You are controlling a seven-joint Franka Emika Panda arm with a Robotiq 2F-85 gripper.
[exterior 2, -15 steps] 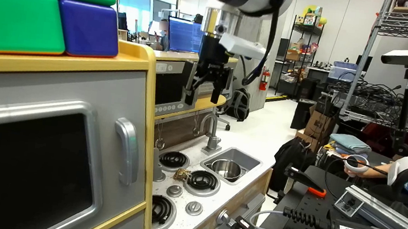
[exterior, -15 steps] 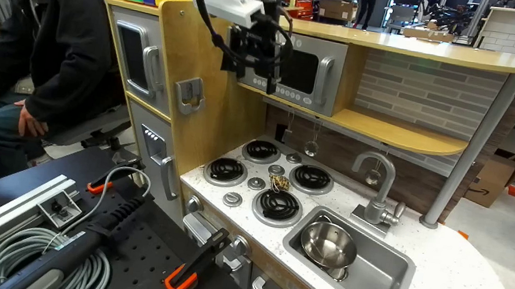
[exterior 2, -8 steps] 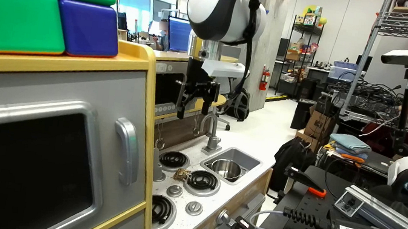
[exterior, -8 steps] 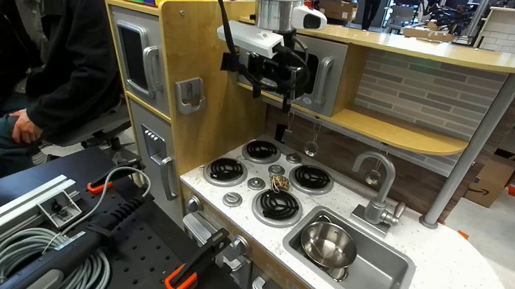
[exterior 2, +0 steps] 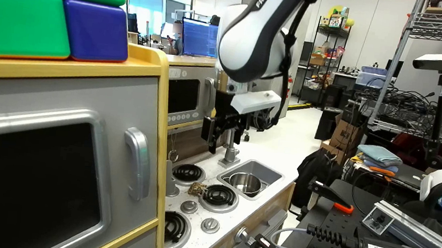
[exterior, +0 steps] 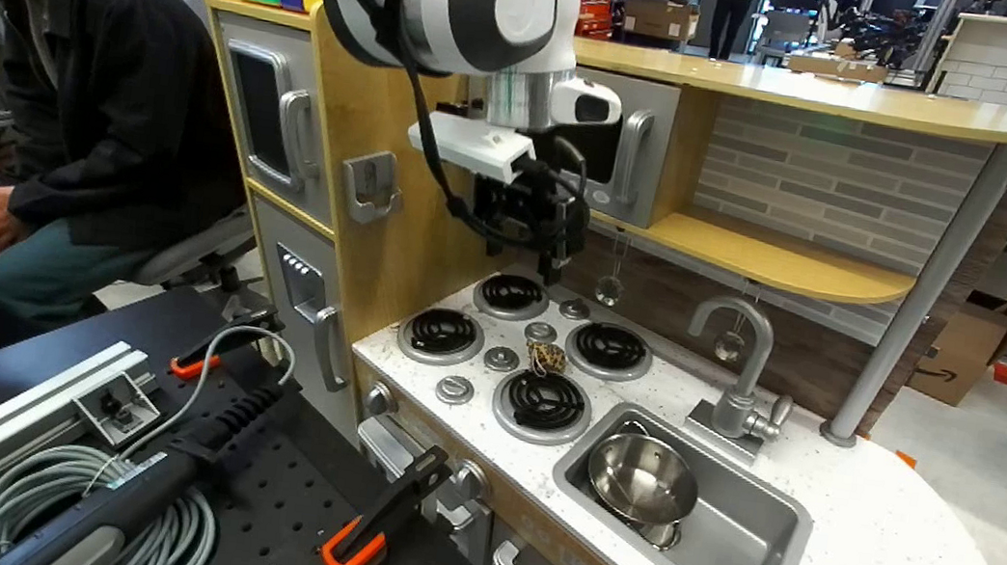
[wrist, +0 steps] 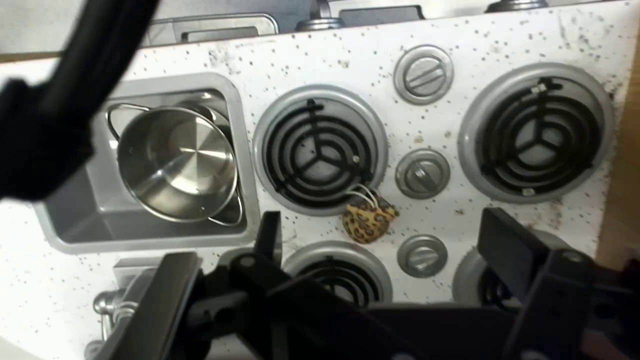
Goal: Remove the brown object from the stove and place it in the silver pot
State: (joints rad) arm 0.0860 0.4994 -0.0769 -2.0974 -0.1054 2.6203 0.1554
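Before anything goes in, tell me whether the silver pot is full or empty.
Empty: in the wrist view, the silver pot shows only bare, shiny metal inside.

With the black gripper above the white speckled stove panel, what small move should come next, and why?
I'd probably lower the open black gripper toward the small spotted tan-brown lump. The wrist view shows the lump between the spread jaws, nothing gripped, and both exterior views show the gripper up above the white speckled stove panel, not touching it.
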